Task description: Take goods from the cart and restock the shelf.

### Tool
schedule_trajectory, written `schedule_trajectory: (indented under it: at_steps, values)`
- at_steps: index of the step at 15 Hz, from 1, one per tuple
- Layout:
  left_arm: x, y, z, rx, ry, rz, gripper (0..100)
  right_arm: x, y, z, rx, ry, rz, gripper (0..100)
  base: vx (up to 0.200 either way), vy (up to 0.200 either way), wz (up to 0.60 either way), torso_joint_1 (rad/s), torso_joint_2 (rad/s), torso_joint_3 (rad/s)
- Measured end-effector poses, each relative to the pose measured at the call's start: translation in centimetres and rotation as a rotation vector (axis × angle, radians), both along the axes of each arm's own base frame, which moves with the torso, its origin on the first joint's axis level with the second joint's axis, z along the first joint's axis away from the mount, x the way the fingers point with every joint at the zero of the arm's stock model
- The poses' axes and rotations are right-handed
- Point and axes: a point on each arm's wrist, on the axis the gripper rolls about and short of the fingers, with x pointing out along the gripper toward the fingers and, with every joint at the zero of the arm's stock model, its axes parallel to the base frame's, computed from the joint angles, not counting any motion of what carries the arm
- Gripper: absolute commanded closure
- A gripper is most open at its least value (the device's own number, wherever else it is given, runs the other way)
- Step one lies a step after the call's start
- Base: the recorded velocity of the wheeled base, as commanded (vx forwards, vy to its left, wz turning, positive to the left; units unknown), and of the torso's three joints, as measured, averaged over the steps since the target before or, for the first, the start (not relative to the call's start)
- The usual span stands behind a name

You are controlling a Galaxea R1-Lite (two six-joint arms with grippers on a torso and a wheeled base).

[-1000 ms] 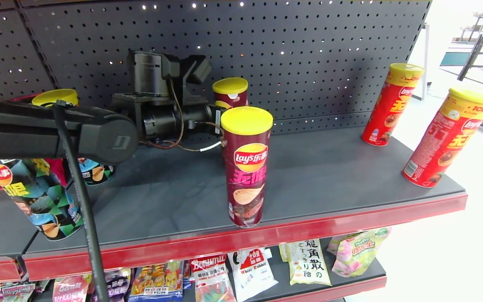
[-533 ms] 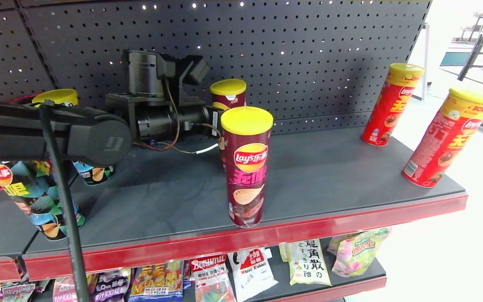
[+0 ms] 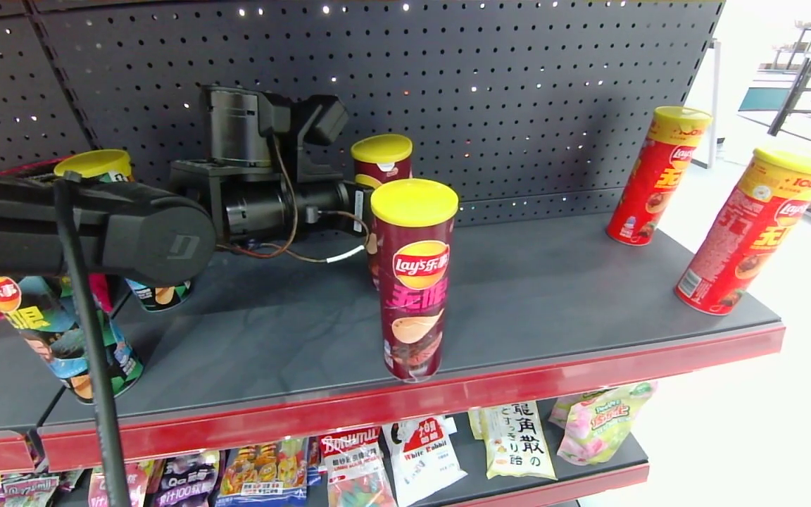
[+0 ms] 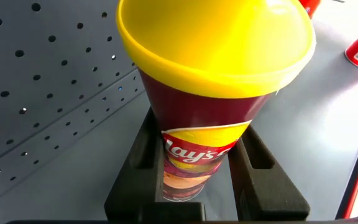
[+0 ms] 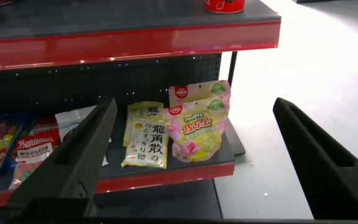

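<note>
**Head view.** The left arm (image 3: pixel 131 225) is reaching across the top shelf (image 3: pixel 553 282) from the robot's left, and its wrist is ending at the rear can (image 3: pixel 381 158). This maroon tube with a yellow lid is standing upright near the pegboard (image 3: pixel 518 84). A matching front can (image 3: pixel 414 282) is standing just ahead of it at the shelf's red lip and is hiding the rear can's base. Whether that base is resting on the shelf cannot be told. Two red cans (image 3: pixel 659 176) (image 3: pixel 754 232) are standing well apart from it, toward the robot's right.

**Left wrist view.** The left end effector (image 4: pixel 197 146) is clamping the rear can at mid-body, with one finger pressing on each side. The can's long axis is running vertically, across the line of the fingers, with the lid above them.

**Right wrist view.** The right end effector (image 5: pixel 194 106) is hanging low with its fingers spread wide and nothing between them. It is facing the snack bags (image 5: pixel 197 121) on the lower shelf (image 5: pixel 166 177).

**Key relation.** The task's can is lying inside the left fingers, so the left arm is the one placed to finish this step. Judging from the layout, the placing is nearly complete. The coming release is likely calling for the fingers to part and the arm to draw back toward the robot's left, because the front can is standing in the direct outward path and could be tipped.
</note>
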Motion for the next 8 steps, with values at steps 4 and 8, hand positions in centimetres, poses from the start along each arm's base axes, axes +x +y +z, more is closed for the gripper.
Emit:
schedule_trajectory:
  at_steps: [4,8]
  values:
    - [-0.1,0.07,-0.13,0.003,0.002,0.001,100,0.0,0.0,0.0,0.0,0.0,0.0,0,0.0,0.0,0.0,0.0,0.0,0.0]
    - [-0.11,0.12,-0.48,0.016,0.014,0.002,0,0.0,0.0,0.0,0.0,0.0,0.0,0,0.0,0.0,0.0,0.0,0.0,0.0]
